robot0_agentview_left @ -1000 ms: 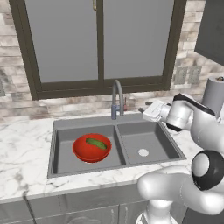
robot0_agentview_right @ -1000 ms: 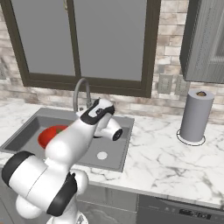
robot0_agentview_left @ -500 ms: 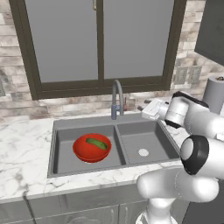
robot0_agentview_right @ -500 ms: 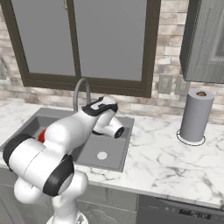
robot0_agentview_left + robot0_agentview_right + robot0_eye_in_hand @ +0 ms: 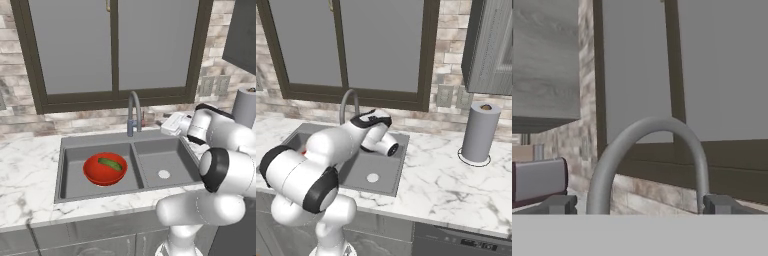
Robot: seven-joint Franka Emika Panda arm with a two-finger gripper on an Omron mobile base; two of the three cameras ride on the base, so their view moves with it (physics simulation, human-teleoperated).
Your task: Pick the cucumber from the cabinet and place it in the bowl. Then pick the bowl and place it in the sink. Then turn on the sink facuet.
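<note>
Cucumber point(image 5: 110, 164) in red bowl point(image 5: 97, 173), left sink point(image 5: 75, 172) basin

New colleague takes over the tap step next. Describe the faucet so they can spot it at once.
Find the dark-framed window, then the two-basin grey sink below it. The faucet stands at the sink's back edge, between the basins: a thin grey arched gooseneck, the only tall thing rising from the sink.

A home kitchen: marble counter point(image 5: 25, 175), 2-basin sink point(image 5: 165, 160) under a window point(image 5: 115, 50), brick backsplash, paper towel roll point(image 5: 479, 132), toaster point(image 5: 537, 180).
</note>
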